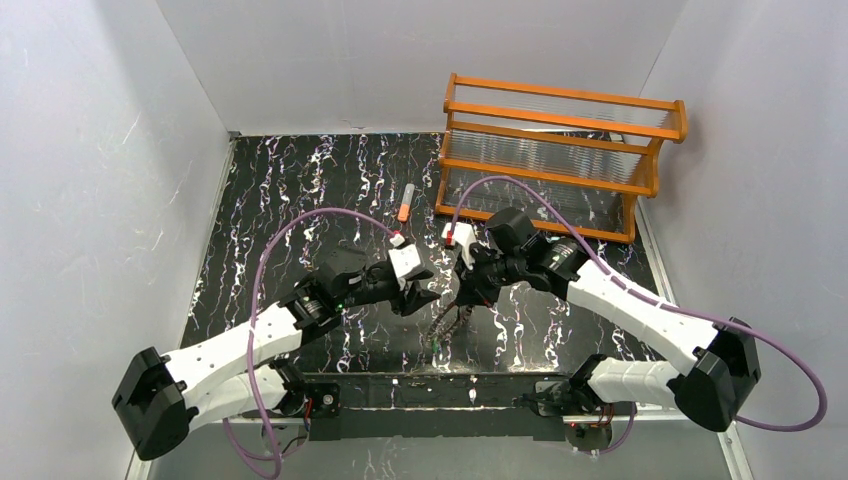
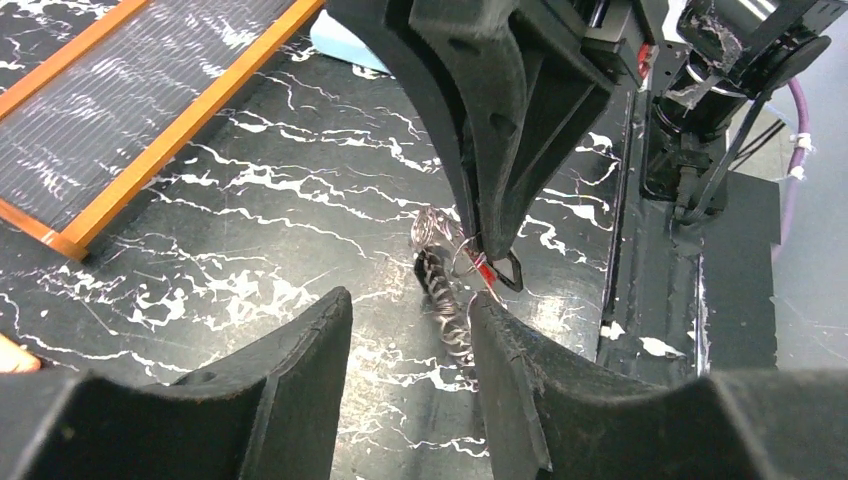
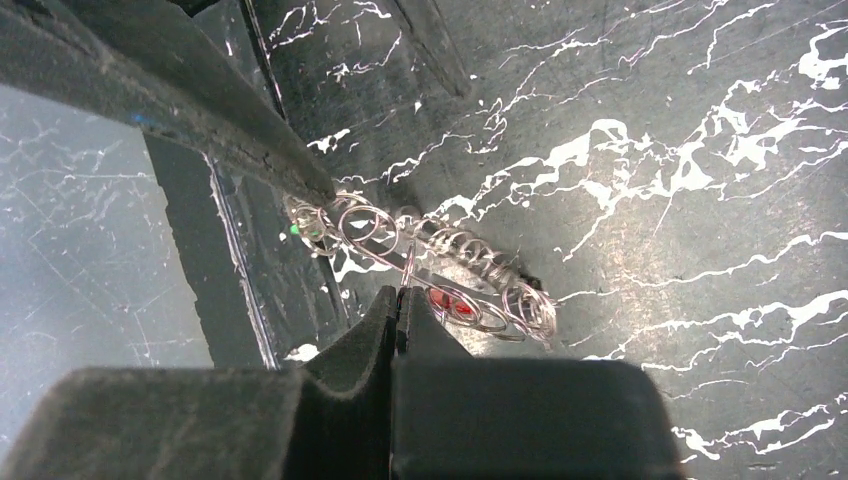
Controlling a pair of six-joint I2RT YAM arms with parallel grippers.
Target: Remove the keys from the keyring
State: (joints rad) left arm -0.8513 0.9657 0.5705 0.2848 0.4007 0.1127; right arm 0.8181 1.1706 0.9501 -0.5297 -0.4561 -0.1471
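The keyring [image 3: 470, 270] is a linked string of thin silver wire rings, hanging just above the black marbled table. My right gripper [image 3: 400, 297] is shut on one wire loop of it. A red key [image 3: 442, 303] sits by the right fingertips and a green one [image 3: 293, 230] at the far end. In the left wrist view the keyring [image 2: 447, 305] hangs from the right gripper [image 2: 482, 240], with the red key [image 2: 484, 268] and a dark key [image 2: 508, 270]. My left gripper [image 2: 410, 312] is open, and the string hangs beyond its fingers. In the top view the two grippers, left [image 1: 425, 296] and right [image 1: 468, 298], meet over the keyring [image 1: 445, 325].
An orange wooden rack [image 1: 560, 150] stands at the back right. An orange-and-grey tube [image 1: 405, 203] lies left of it. A pale blue clip [image 2: 345, 45] lies near the rack's edge [image 2: 170, 115]. The arms' base rail [image 1: 430, 390] runs along the near edge.
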